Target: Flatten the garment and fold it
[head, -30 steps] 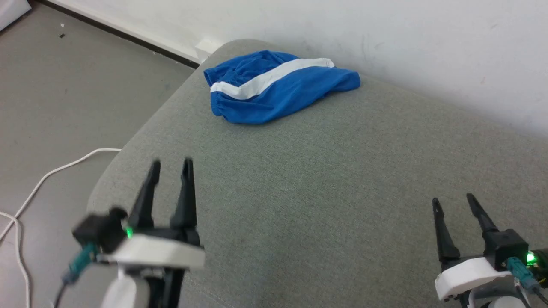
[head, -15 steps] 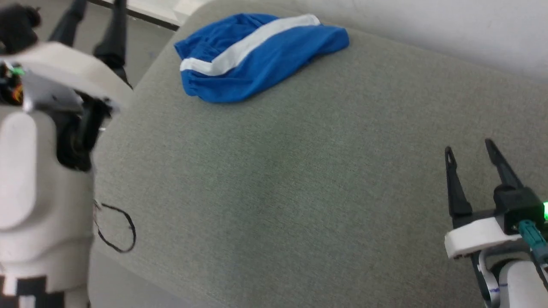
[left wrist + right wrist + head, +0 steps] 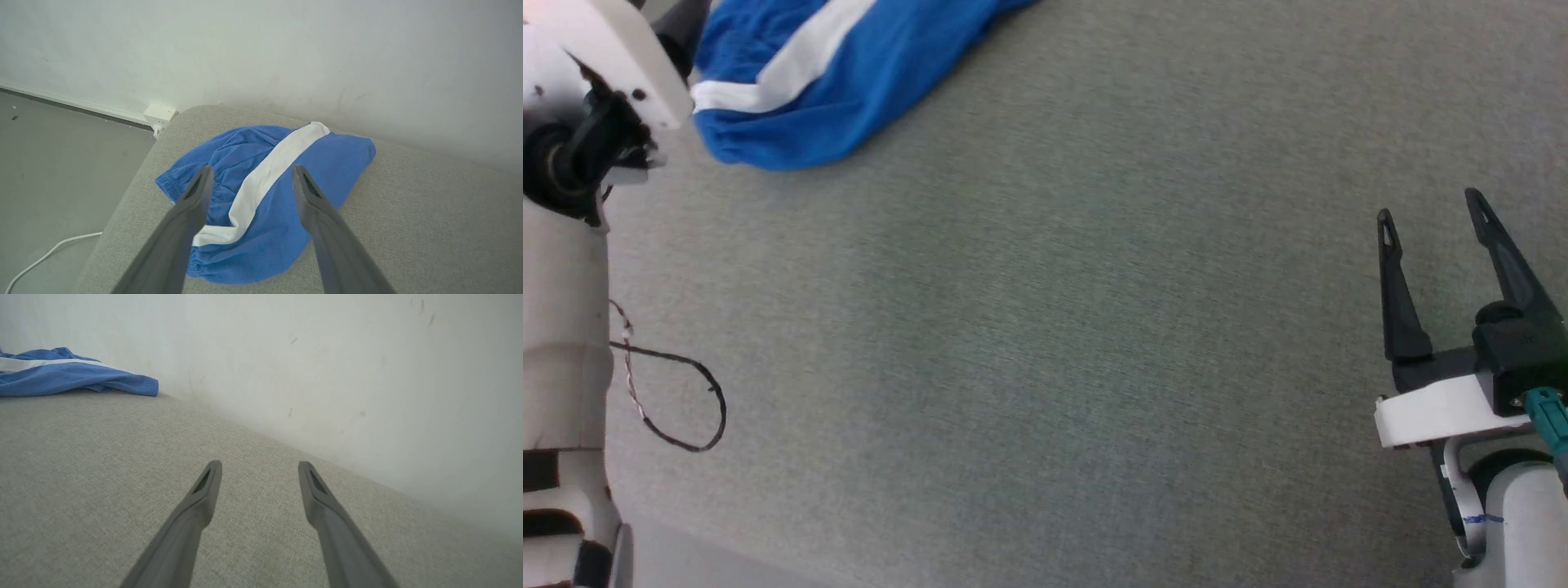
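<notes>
Currently, your garment lies crumpled at the far left corner of the grey cushion, close to the white wall. Its white stripe runs across the blue cloth, and the gathered waistband lies toward the cushion's left edge. Your left gripper is poised over the garment with its jaws spread wide and grasping nothing. In the left wrist view the stripe shows between the two fingers. Your right gripper is well apart from the garment, over bare cushion on the right side, jaws likewise released and empty. A thin dark wire loop hangs beside the left arm's pale forearm. A white cable lies on the floor.
</notes>
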Robot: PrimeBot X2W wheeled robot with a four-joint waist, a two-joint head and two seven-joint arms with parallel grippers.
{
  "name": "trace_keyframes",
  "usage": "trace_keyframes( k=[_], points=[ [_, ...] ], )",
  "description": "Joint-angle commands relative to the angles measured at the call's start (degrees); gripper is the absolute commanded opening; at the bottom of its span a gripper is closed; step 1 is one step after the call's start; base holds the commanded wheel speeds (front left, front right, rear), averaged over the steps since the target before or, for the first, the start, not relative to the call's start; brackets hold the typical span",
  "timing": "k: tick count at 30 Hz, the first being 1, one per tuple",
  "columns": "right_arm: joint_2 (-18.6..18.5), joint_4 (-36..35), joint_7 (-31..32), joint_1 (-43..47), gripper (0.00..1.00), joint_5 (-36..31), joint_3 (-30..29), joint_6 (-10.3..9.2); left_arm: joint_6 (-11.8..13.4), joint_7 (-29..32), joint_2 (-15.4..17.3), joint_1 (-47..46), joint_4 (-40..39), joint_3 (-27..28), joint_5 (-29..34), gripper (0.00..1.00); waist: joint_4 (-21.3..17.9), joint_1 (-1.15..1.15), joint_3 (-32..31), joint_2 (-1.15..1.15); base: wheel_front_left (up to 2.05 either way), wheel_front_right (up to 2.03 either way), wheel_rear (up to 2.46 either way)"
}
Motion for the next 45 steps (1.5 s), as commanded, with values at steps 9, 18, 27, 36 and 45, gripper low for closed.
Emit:
trace_keyframes(
  k=[9, 18, 27, 36, 45],
  points=[
    [-0.07, -6.22, 1.29, -2.30, 1.00, -1.80, 1.39, -0.11, -0.24, 4.55, 4.33, -1.29, 7.39, -1.88, 0.32, 1.00, -8.48, -0.01, 7.74, 0.00, 0.00, 0.00, 0.00],
    [-0.07, -8.66, 2.68, -2.09, 1.00, -2.58, 1.76, -0.11, -0.45, 8.03, 6.84, -1.54, 13.71, -6.49, 3.83, 1.00, -9.94, -0.01, 10.64, 0.00, 0.00, 0.00, 0.00],
    [-0.07, -9.51, 3.03, -2.66, 1.00, -2.59, 2.10, -0.11, -0.86, 6.92, 7.82, -0.30, 15.83, -9.46, 3.43, 0.00, -10.93, -0.01, 11.18, 0.00, 0.00, 0.00, 0.00],
    [-0.07, -7.61, 1.99, -2.54, 1.00, -1.22, 1.79, -0.11, -0.96, -1.55, 8.18, -1.04, 12.85, -9.64, -4.42, 0.00, -10.71, -0.01, 6.91, 0.00, 0.00, 0.00, 0.00],
    [-0.07, -2.62, -1.32, -1.31, 1.00, 3.17, 0.93, -0.11, -0.97, -6.39, 9.92, -4.20, 8.21, -10.70, -8.58, 0.00, -11.27, -0.01, -1.95, 0.00, 0.00, 0.00, 0.00]
  ],
)
